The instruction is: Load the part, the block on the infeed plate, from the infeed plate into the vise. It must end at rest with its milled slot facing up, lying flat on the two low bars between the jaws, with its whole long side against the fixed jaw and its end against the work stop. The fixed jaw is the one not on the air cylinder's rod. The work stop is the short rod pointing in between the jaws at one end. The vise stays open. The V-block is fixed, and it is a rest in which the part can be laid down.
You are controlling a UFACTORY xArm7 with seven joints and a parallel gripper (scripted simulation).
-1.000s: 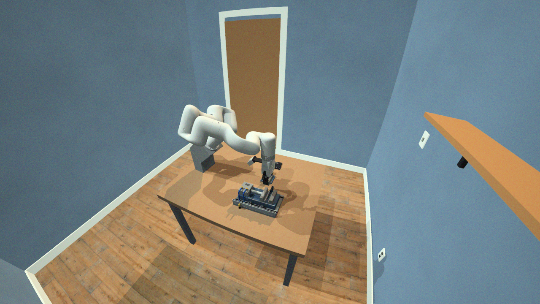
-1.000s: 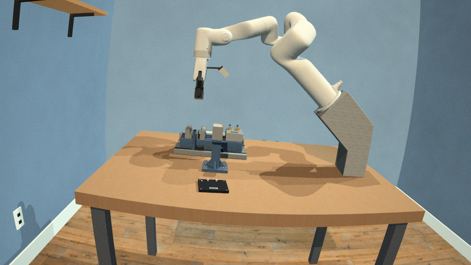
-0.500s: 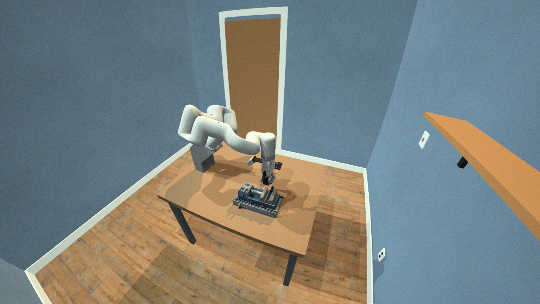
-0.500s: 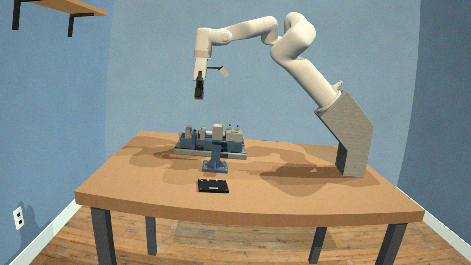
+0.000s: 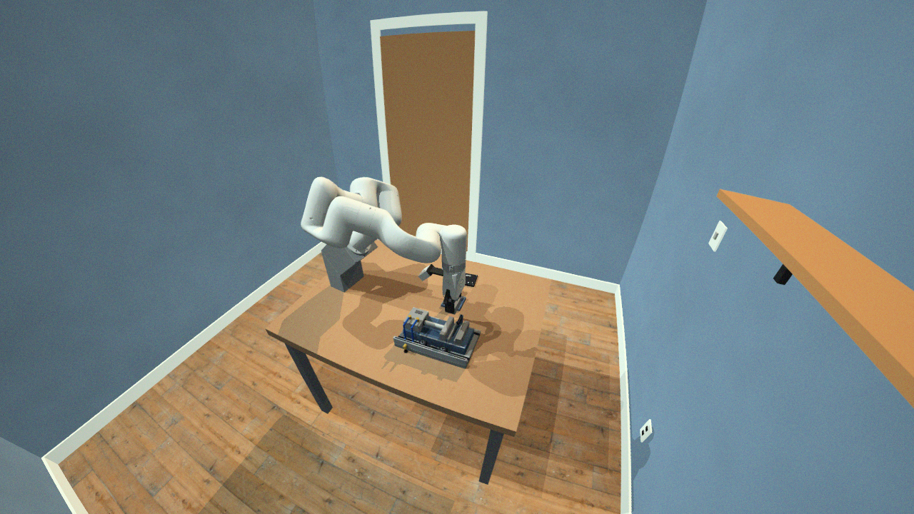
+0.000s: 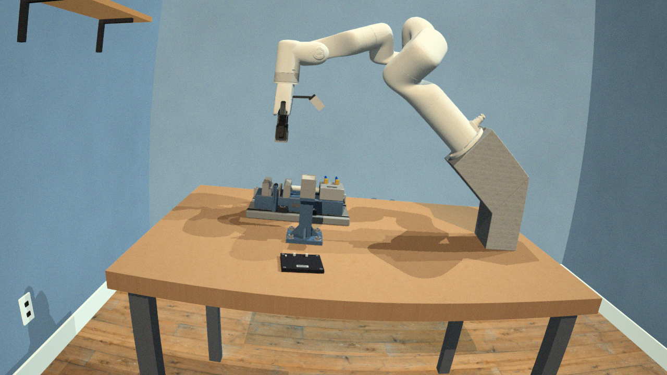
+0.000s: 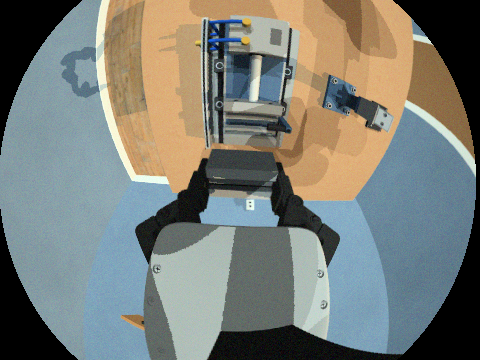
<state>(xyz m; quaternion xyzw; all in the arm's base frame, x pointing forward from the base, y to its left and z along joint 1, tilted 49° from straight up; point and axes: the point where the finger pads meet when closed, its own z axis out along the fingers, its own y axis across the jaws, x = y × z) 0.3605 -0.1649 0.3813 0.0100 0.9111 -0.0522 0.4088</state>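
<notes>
Here we see the part point(image 7: 240, 174), a dark grey block, gripped by its two ends between the two black fingers of the pincer point(image 7: 242, 188), held high in the air well above the table point(image 6: 419, 275). In the wrist view its broad face looks flat and plain; we cannot tell which way the milled slot faces. The pincer point(image 6: 281, 133) points downward from the white arm point(image 6: 419, 88). Below it stands the vise point(image 6: 298, 198) on its grey base plate, jaws apart, with the pale air cylinder point(image 7: 252, 72) at one end. Nearer the table's front edge stands the blue V-block point(image 6: 304, 228), and in front of that lies the black infeed plate point(image 6: 302, 263), which carries no block. The arm's grey pedestal point(image 6: 494, 186) stands at the table's right side in the exterior view.
</notes>
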